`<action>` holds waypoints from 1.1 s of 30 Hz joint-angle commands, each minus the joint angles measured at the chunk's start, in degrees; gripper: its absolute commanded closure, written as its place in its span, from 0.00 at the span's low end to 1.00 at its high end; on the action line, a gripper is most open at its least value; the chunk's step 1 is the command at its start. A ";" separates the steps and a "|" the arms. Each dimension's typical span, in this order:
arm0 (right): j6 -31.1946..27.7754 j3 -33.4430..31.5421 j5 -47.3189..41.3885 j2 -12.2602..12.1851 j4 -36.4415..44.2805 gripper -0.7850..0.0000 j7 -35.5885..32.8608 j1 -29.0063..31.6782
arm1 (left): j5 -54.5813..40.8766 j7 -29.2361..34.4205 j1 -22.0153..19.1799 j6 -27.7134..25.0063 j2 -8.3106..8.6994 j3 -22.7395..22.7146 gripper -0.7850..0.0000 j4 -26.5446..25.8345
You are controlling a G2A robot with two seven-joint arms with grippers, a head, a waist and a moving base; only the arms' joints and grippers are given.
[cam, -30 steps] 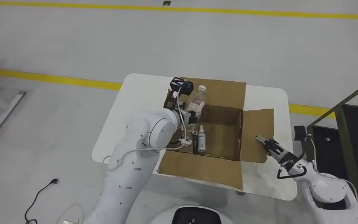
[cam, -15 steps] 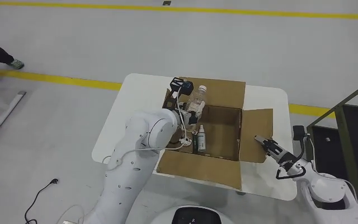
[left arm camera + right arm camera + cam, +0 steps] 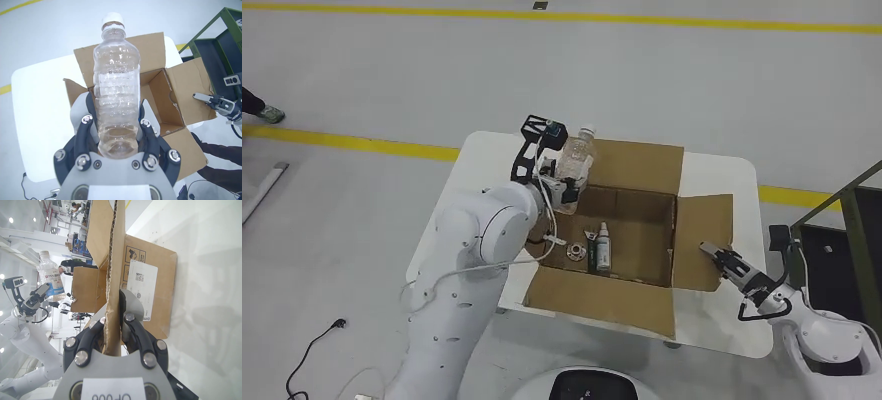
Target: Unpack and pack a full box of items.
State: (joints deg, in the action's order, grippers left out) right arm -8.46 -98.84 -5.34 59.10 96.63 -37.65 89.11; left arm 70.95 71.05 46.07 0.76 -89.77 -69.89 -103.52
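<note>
You have a white table (image 3: 482,190) with the open cardboard box (image 3: 642,205) sitting on it, all 4 flaps folded outward. Your right gripper (image 3: 720,258) is at the box's right flap (image 3: 704,240). In the right wrist view its 2 fingers sit on either side of the flap's torn edge, pinched on the cardboard. Your left gripper (image 3: 116,113) is clenched around the lower body of a clear plastic bottle (image 3: 117,91), 1 finger on each side, with the bottle's base nearest the wrist and its white cap pointing away. In the top view the bottle (image 3: 577,160) hangs over the box's back-left corner. The right wrist view shows it raised clear above the box rim, tilted, with a printed label on its side. Down on the box floor lies 1 small spray bottle (image 3: 602,247) on its side, near the middle. Just beside it, toward the left wall, sits 1 smaller dark object (image 3: 577,250); you cannot tell from here what it is.
</note>
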 commanded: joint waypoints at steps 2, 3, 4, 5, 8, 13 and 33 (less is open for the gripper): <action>-0.09 0.04 -0.14 -0.01 -0.12 1.00 -0.15 -0.17 | 3.07 2.18 0.34 -1.13 0.65 -2.38 1.00 -2.95; -0.10 0.06 -0.13 -0.02 -0.19 1.00 -0.21 -0.20 | 3.87 2.94 0.53 -1.45 0.85 -3.17 1.00 -3.95; -0.13 0.08 -0.09 -0.03 -0.26 1.00 -0.24 -0.24 | 4.31 3.50 0.87 -1.73 1.02 -3.76 1.00 -4.77; -0.15 0.14 -0.09 -0.03 -0.39 1.00 -0.25 -0.26 | 5.83 4.10 1.13 -2.18 1.24 -4.42 1.00 -5.63; -0.32 0.31 -0.15 -0.03 -0.62 1.00 -0.34 -0.40 | 9.78 6.12 2.66 -3.88 1.84 -5.52 1.00 -7.68; -0.53 0.48 -0.23 -0.05 -0.85 1.00 -0.49 -0.65 | 14.99 8.28 6.37 -5.35 2.75 -8.33 1.00 -9.19; -0.81 -1.27 -0.64 -0.45 -2.40 1.00 -1.55 -1.94 | 18.80 7.44 17.15 -6.04 3.89 -10.39 1.00 -11.08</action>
State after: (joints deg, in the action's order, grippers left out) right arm -9.25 -99.98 -5.92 58.68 94.25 -39.11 87.19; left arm 89.75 78.49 63.21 -5.28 -85.88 -80.28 -114.60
